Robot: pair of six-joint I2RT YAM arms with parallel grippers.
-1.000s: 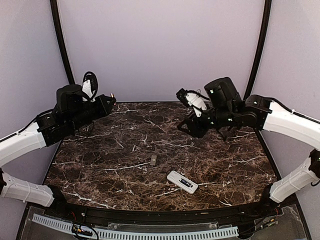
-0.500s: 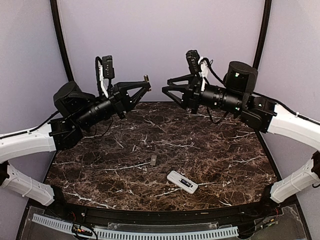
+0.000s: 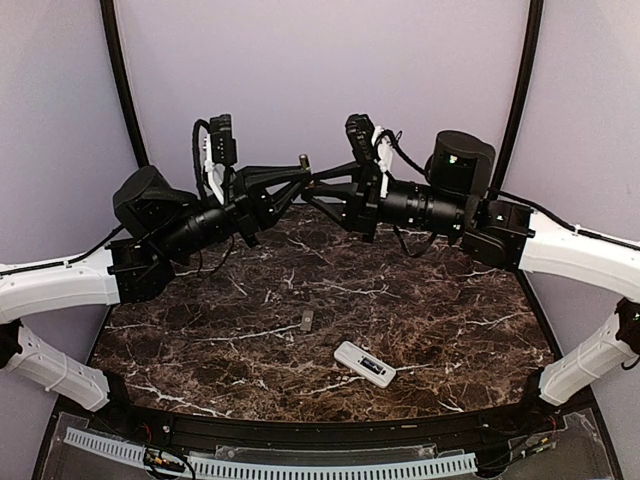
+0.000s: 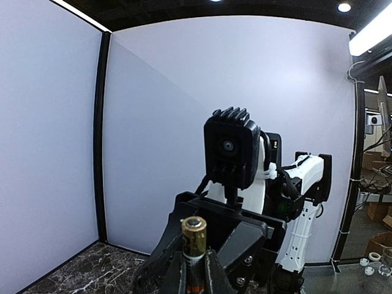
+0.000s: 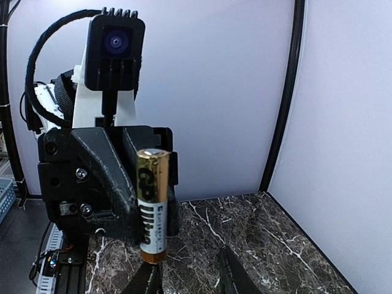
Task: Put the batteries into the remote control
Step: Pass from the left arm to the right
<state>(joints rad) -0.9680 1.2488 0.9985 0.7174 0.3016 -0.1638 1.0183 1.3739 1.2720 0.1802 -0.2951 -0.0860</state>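
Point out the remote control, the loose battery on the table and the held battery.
remote control (image 3: 362, 363): top view, middle of its body.
loose battery (image 3: 306, 320): top view, its middle.
held battery (image 5: 152, 205): right wrist view, its label.

Dark brown marble-look surface (image 3: 450, 330) w/ white veins. Pale lilac walls (image 3: 320, 90) on 3 sides, black posts (image 3: 118, 80) at back corners. White slotted strip (image 3: 270, 466) along near edge. Ceiling (image 4: 184, 6) dark in left wrist view, round spot (image 4: 344, 7) + bright strip light (image 4: 372, 35) top rt.
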